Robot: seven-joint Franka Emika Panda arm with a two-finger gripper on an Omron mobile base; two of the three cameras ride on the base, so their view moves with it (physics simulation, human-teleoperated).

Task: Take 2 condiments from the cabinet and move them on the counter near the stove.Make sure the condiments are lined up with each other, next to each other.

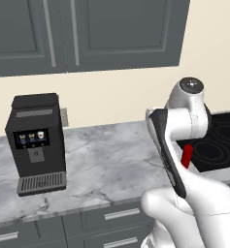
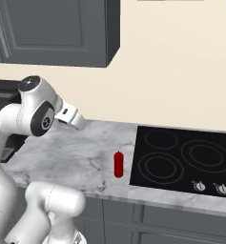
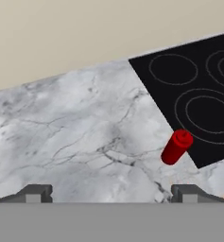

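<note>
- The right base view takes in the silver knobs (image 2: 199,186) along the front edge of the flat black glass cooktop (image 2: 181,159); the left base view instead has the boxy black coffee machine (image 1: 35,143) and the dark grey panelled wall cabinet (image 1: 87,34), its doors closed with long silver bar handles.
- In the hand view the two-finger claw (image 3: 111,193) is spread wide and holds nothing; its small dark tips sit far apart at the bottom edge.
- One red cylindrical squeeze bottle (image 3: 176,147) stands upright ahead of the claw, nearer the tip at the right of the view, clear of both tips.
- The bottle rests on the white-grey veined marble counter (image 3: 71,137), just beside the cooktop's near corner.
- In the right base view the bottle (image 2: 118,164) stands close to the cooktop's left edge.
- Faint ring burners mark the smooth glass.
</note>
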